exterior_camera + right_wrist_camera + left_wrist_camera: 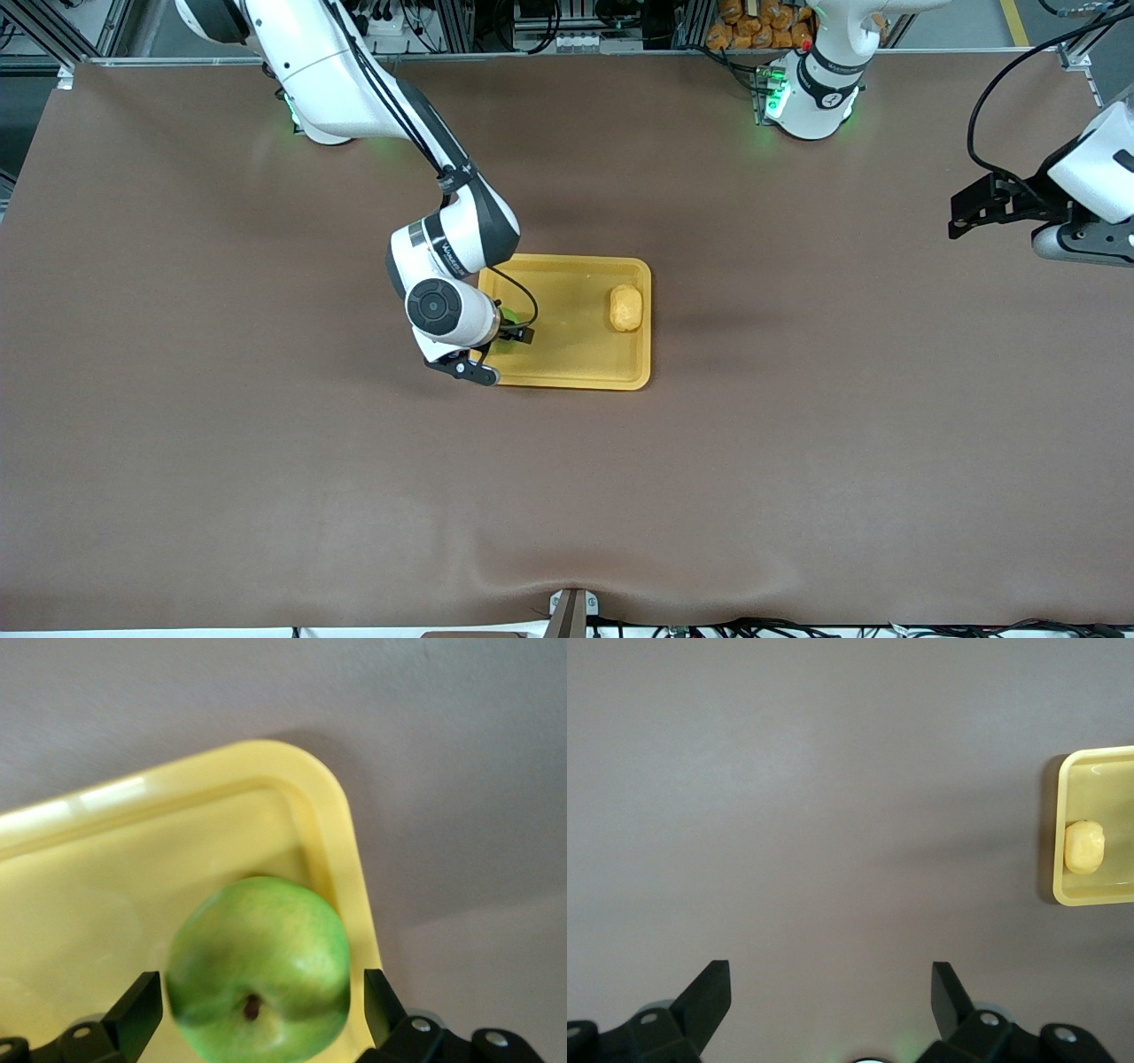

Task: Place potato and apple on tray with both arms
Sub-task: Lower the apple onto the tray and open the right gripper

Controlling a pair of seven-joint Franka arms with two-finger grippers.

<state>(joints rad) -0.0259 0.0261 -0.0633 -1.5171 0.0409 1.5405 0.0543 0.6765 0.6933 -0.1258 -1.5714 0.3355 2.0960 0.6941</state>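
We find the right end effector point(257, 1010) released astride the round, smooth, firm green apple point(259, 981) resting at nine o'clock on the yellow plastic tray point(567, 368), oval tan potato point(625, 307) at three o'clock; left end effector point(831, 992) waits, released, over bare table point(797, 461).

Bright, even light; soft shadows, apple point(259, 970) blurry.

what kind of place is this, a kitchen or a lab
Most likely a robotics lab, not a kitchen: two white arms bolted along a brown-covered table, aluminium framing and cables at its edge, and only a yellow tray with a potato and an apple on it.
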